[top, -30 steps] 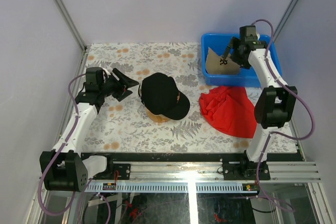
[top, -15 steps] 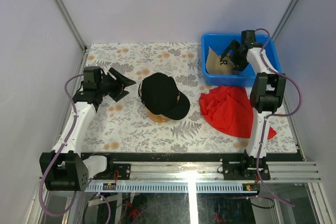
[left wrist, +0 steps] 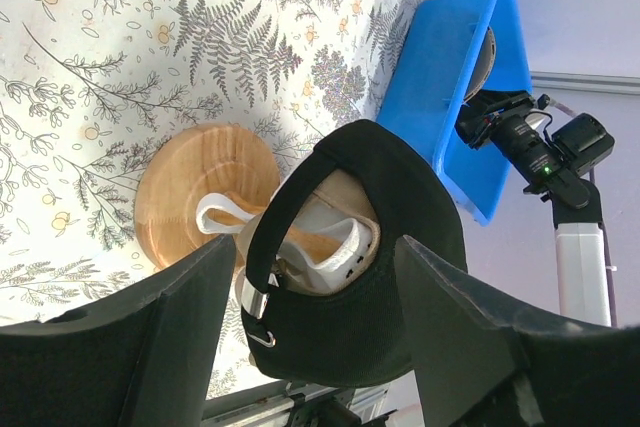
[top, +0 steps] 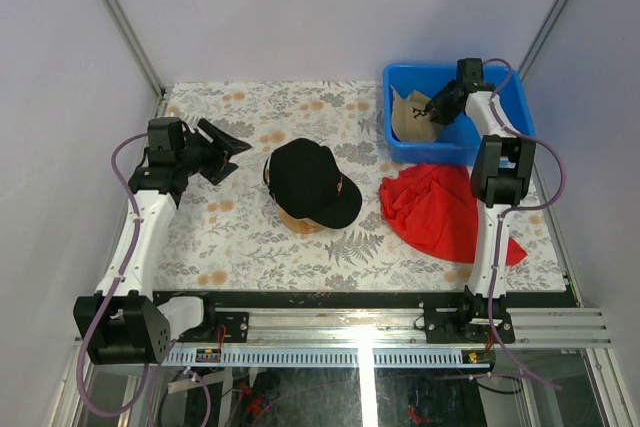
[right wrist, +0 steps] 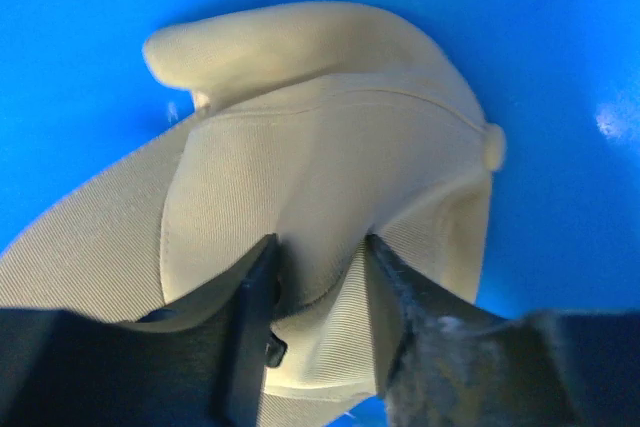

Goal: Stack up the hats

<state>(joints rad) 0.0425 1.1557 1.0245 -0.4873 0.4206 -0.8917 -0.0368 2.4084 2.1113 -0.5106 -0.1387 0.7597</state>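
A black hat sits on top of a round wooden stand at mid-table, with a white hat showing underneath it in the left wrist view. My left gripper hovers open just left of this pile, nothing between its fingers. A tan hat lies in the blue bin at the back right. My right gripper reaches down into the bin and is closing on a fold of the tan hat's crown, its fingers on both sides of the fabric.
A crumpled red cloth lies on the floral tablecloth just in front of the blue bin. The bin's wall stands beyond the black hat in the left wrist view. Frame posts rise at the back corners.
My right gripper has gone from wide open to partly closed around the tan hat in the bin. The left arm has drawn back a little to the left, still open.
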